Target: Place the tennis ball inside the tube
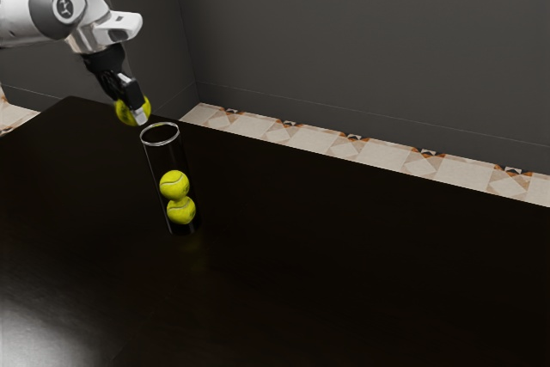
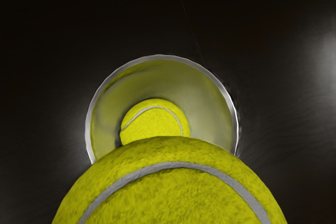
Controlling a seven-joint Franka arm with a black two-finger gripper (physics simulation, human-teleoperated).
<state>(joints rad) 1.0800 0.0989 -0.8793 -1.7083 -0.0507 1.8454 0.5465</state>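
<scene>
While its mouth point(image 1: 161, 143) faces up, the tube point(image 1: 167, 159) stands upright.

Yellow tennis ball point(image 2: 168, 198) (grey-striped).

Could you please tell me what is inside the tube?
The tube holds two tennis balls, the upper ball resting on the lower ball. In the wrist view, the held ball covers part of the opening, and the lower ball is hidden.

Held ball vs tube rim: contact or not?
Apart. Exterior view: narrow dark gap between the held ball and the tube's rim. The wrist view's overlap alone wouldn't settle it.
</scene>
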